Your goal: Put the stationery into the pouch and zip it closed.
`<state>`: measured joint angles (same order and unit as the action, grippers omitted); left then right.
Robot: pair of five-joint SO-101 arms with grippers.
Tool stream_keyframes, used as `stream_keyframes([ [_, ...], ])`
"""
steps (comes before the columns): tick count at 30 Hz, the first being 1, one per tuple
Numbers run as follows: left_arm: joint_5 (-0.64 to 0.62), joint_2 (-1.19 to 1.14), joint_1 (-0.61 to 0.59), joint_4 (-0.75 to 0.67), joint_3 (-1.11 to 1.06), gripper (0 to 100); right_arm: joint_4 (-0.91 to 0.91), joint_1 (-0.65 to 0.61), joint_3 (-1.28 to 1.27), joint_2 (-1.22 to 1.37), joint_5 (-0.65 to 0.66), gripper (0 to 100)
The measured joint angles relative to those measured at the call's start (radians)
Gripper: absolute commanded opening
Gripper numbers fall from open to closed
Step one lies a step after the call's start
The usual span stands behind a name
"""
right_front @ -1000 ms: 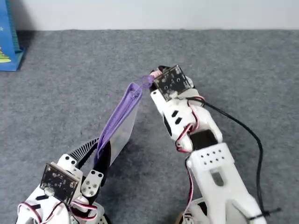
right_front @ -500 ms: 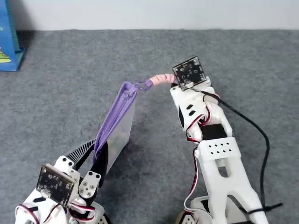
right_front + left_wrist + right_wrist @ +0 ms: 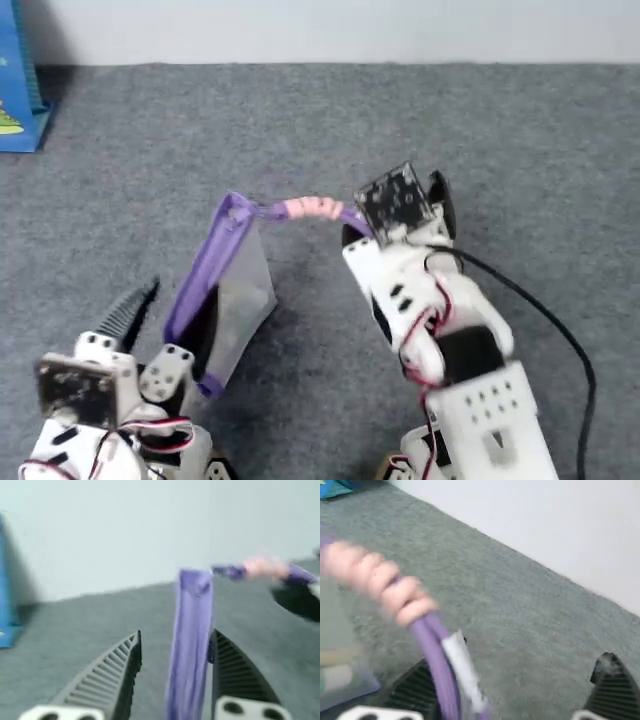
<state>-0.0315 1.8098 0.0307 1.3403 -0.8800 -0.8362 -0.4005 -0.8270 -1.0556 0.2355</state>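
Note:
The pouch (image 3: 225,290) has a clear body and a purple zip edge (image 3: 190,645) and is in the air above the grey carpet. A purple strap with pink beads (image 3: 310,208) runs from its far corner toward the right arm (image 3: 440,320). My left gripper (image 3: 176,634) is open, with the pouch's purple edge running between its fingers, close to one finger (image 3: 232,670). My right gripper (image 3: 515,665) is open too; the beaded strap (image 3: 390,587) lies against one of its fingers (image 3: 412,687). Blurred pale shapes (image 3: 332,672) show through the pouch wall.
A blue box (image 3: 15,90) stands at the far left by the white wall. Grey carpet (image 3: 520,130) stretches to the right and behind the pouch.
The left gripper's fingers have spread apart around the pouch. The right arm has drawn back toward the near side, and the strap and the pouch's far corner came nearer and leftward with it.

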Motion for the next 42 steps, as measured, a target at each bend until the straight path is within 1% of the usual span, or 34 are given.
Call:
stream_keyframes([
  [7, 0.0, 0.0, -0.239, -0.146, 0.0, 21, -0.152, -0.02, 0.0, -0.183, 0.0, 39.1],
  [10, 0.0, 0.0, -0.304, -0.178, 0.0, 21, -0.196, -0.018, 0.0, -0.249, 0.0, 39.1],
  [13, 0.0, 0.0, -0.341, -0.187, 0.0, 21, -0.235, -0.018, 0.0, -0.299, 0.0, 39.1],
  [19, -0.002, 0.002, -0.354, -0.187, 0.026, 21, -0.282, -0.018, 0.005, -0.387, -0.035, 39.1],
  [23, -0.006, 0.002, -0.354, -0.187, 0.066, 21, -0.331, -0.018, 0.066, -0.486, -0.041, 39.1],
  [26, -0.057, 0.002, -0.354, -0.173, 0.087, 21, -0.376, -0.005, 0.103, -0.539, -0.044, 39.1],
  [29, -0.121, 0.002, -0.354, -0.144, 0.097, 21, -0.396, 0.058, 0.135, -0.594, -0.046, 39.1],
  [33, -0.186, 0.002, -0.353, -0.138, 0.097, 21, -0.399, 0.109, 0.152, -0.666, -0.048, 39.1],
  [36, -0.215, 0.002, -0.353, -0.138, 0.097, 21, -0.4, 0.117, 0.153, -0.689, -0.048, 39.1],
  [39, -0.222, 0.002, -0.353, -0.138, 0.087, 21, -0.4, 0.115, 0.112, -0.69, -0.048, 39.1],
  [42, -0.222, 0.002, -0.353, -0.155, 0.032, 21, -0.37, 0.109, 0.008, -0.69, -0.049, 39.1],
])
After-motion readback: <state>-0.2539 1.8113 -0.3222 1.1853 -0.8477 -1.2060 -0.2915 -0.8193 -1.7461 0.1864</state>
